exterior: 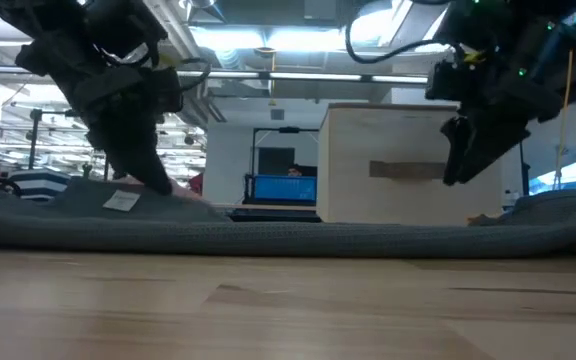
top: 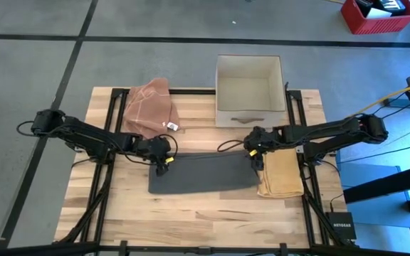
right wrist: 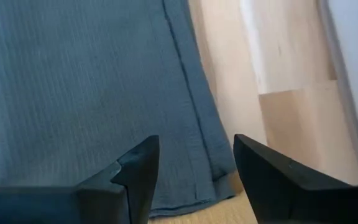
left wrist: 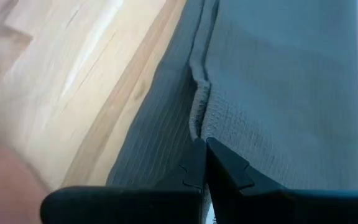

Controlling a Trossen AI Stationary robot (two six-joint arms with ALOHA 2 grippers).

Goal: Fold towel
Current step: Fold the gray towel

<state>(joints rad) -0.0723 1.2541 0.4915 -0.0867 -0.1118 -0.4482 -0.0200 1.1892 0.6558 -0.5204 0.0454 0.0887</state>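
Towel (top: 203, 174): grey waffle weave, flat rectangle on wooden tabletop (top: 191, 213).
Left pincer (top: 164, 161): clenched on towel's hem.
Right pincer (top: 253, 158): released, above towel's corner.

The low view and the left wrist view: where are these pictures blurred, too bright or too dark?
Low view: ceiling lights glare behind the arms, which show as dark shapes; the near wooden table is soft. Left wrist view: the gray towel weave is sharp near the shut fingers, while the wood at one side blurs.
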